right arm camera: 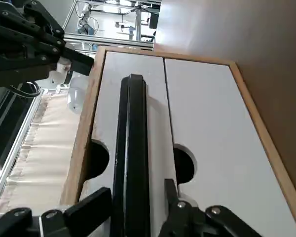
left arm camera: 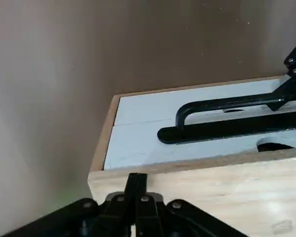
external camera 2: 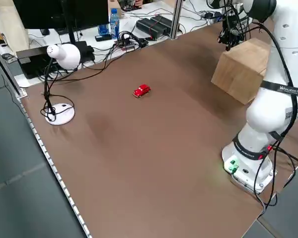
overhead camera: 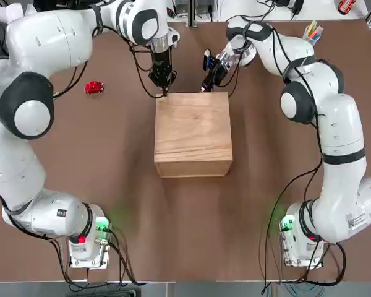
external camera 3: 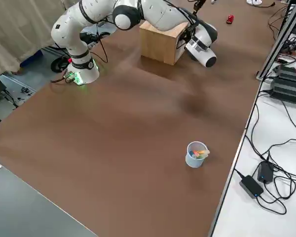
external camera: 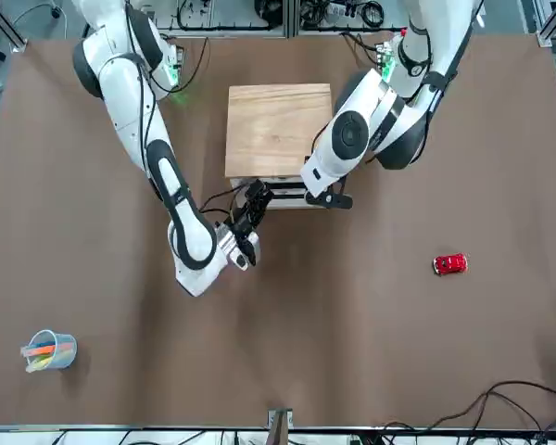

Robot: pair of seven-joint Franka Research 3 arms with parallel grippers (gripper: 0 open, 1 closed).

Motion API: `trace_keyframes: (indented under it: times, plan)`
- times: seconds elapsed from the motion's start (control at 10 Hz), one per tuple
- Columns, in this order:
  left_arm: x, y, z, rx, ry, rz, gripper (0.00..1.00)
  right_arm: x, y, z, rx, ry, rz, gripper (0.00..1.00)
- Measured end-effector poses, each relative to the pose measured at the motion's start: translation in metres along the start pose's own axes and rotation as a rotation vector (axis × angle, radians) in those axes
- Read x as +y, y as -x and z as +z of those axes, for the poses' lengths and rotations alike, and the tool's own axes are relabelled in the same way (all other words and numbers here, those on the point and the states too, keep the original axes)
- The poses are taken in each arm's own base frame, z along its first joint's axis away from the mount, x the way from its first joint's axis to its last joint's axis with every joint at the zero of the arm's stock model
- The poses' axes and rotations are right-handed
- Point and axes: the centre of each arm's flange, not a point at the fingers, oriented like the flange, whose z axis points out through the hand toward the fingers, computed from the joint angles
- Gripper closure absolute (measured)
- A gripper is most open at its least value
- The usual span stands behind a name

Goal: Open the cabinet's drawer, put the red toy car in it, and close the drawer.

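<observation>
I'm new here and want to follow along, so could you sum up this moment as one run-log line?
cabinet: drawers shut | right gripper: at its front, open | left gripper: over its edge, shut | red toy car: on table

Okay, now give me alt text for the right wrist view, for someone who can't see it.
The right gripper spreads its fingers around a black bar in front of the wooden cabinet's two white drawer fronts, each with a dark notch. The other arm's black gripper shows at upper left.
</observation>
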Motion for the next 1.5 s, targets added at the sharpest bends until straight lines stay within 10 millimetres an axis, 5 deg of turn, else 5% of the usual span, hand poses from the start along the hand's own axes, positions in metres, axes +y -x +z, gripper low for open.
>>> trace_keyframes:
  times: [0.9,1.5]
  plan:
    - [0.0,0.0002,0.0,-0.001,-0.001,0.0,0.97,0.003,-0.0014,-0.0005,0.011,0.017,0.009,0.82]
    - [0.0,0.0002,0.0,-0.001,-0.001,0.0,0.97,0.0019,-0.0025,-0.0006,0.008,0.023,0.007,0.88]
